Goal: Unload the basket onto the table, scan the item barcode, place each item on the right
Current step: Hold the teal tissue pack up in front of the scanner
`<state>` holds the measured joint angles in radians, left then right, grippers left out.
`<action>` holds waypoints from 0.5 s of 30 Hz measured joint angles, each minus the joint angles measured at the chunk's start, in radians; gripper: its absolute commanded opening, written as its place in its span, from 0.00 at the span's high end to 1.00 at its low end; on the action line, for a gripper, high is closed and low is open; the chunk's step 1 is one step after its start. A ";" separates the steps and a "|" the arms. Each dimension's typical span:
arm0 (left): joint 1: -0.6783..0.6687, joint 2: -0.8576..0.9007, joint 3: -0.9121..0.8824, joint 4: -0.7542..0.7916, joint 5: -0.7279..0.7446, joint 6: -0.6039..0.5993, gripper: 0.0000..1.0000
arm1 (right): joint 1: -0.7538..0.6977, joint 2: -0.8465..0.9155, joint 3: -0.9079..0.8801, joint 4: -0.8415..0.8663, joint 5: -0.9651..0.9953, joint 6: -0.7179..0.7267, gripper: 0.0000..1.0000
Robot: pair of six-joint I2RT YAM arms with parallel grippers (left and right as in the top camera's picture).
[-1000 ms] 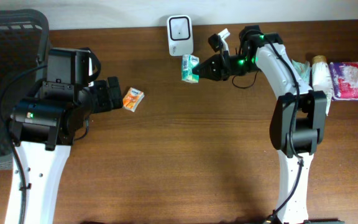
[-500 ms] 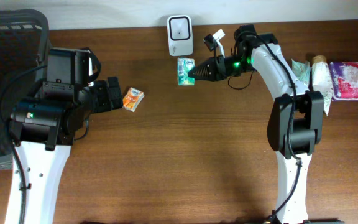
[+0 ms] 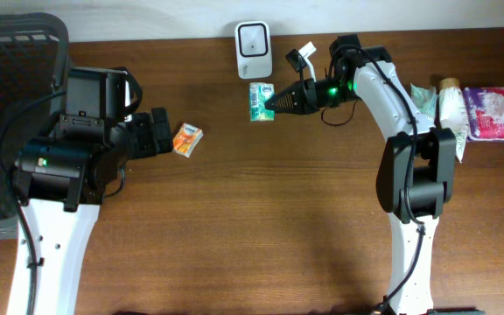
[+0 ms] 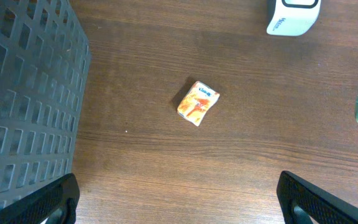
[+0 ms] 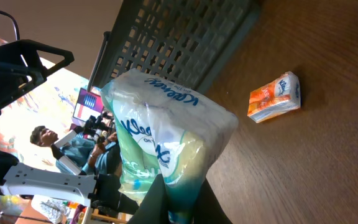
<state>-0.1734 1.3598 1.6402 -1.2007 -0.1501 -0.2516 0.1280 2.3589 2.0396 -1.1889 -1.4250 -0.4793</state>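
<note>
A green tissue pack [image 3: 260, 100] hangs just below the white barcode scanner [image 3: 254, 50] at the table's back edge. My right gripper [image 3: 276, 101] is shut on the pack's right end. In the right wrist view the pack [image 5: 166, 137] fills the middle, pinched between my right gripper's [image 5: 178, 202] dark fingers. My left gripper [image 3: 166, 136] stands wide open with nothing in it, just left of an orange tissue pack [image 3: 187, 140]. In the left wrist view that orange pack [image 4: 198, 102] lies ahead of my left gripper [image 4: 179, 190], with the scanner [image 4: 293, 15] at the top right.
A dark mesh basket [image 3: 7, 52] stands at the far left, close to the left arm. At the far right lie a purple packet [image 3: 494, 113], a pale bottle [image 3: 449, 105] and other items.
Over the last second my right gripper carried the green pack left and turned it under the scanner, then held still. The left arm has not moved.
</note>
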 measured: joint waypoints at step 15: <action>0.000 0.000 0.000 0.000 0.000 0.000 0.01 | 0.064 -0.005 0.003 0.086 0.296 0.242 0.96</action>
<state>-0.1734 1.3598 1.6402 -1.2007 -0.1501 -0.2516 0.1921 2.3543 2.0422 -1.1027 -1.1290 -0.2375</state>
